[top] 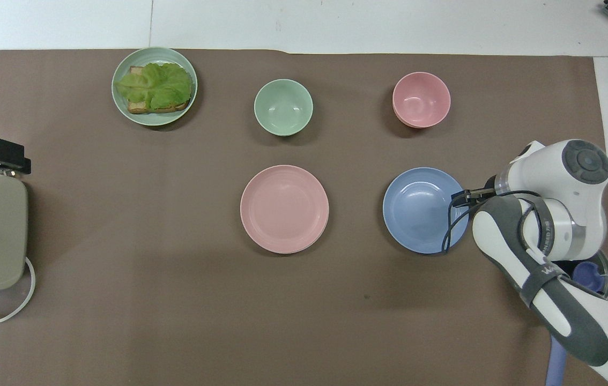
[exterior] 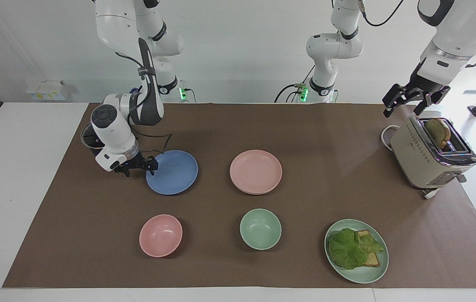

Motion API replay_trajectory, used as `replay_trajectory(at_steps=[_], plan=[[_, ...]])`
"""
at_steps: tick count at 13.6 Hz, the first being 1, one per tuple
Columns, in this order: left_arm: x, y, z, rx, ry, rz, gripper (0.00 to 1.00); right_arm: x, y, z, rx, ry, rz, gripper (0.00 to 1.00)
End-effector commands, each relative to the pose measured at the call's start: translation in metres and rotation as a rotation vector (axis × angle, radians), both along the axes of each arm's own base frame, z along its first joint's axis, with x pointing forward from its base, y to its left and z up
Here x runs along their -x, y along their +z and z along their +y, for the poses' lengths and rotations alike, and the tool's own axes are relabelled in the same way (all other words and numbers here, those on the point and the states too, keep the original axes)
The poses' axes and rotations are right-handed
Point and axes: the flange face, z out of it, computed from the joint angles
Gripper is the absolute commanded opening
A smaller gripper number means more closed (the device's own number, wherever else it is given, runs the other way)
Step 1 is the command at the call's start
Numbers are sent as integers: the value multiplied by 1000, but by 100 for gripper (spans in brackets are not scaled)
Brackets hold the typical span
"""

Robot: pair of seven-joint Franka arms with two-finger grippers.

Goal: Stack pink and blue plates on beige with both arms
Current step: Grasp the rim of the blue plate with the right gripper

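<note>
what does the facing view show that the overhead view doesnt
Only the facing view: the toast standing in the toaster slot, and both arms' bases. Only the overhead view: the pot's blue handle. Both: the blue plate, pink plate, pink bowl, green bowl, lettuce plate, the open right gripper at the blue plate's rim, and the open left gripper over the toaster's end.

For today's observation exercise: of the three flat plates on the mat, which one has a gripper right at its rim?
The blue plate. The right gripper, open, sits low at its rim, toward the right arm's end. The pink plate and the green plate with lettuce have no gripper near.
</note>
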Motion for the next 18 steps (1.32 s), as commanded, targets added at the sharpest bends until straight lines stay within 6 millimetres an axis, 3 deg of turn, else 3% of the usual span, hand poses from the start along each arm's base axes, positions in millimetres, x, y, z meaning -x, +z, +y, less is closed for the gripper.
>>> replay_trajectory(at_steps=[1, 3, 5, 7, 8, 9, 11, 13, 16, 18], plan=[[4, 3, 5, -12, -5, 4, 100, 2, -4, 2, -49, -30, -10, 100], [3, 3, 11, -10, 12, 2, 100, 2, -5, 3, -90, -71, -10, 94], [4, 2, 11, -11, 12, 10, 100, 2, -8, 3, -89, -60, -7, 71], [4, 2, 9, -11, 9, 7, 100, 2, -8, 3, -90, -64, -6, 35], [4, 2, 10, -11, 10, 7, 100, 2, -8, 3, -90, -70, -5, 6], [4, 2, 10, -11, 10, 7, 100, 1, -8, 3, -89, -69, -7, 0], [4, 2, 11, -10, 13, 7, 100, -8, -1, 2, -78, -32, -6, 0], [4, 2, 10, -10, 12, 7, 100, -14, 29, 1, -90, 10, 25, 0], [4, 2, 10, -11, 10, 7, 100, -11, 104, 3, -105, 37, 10, 0], [4, 2, 10, -10, 12, 7, 100, -13, 140, 8, -113, 56, 18, 0]])
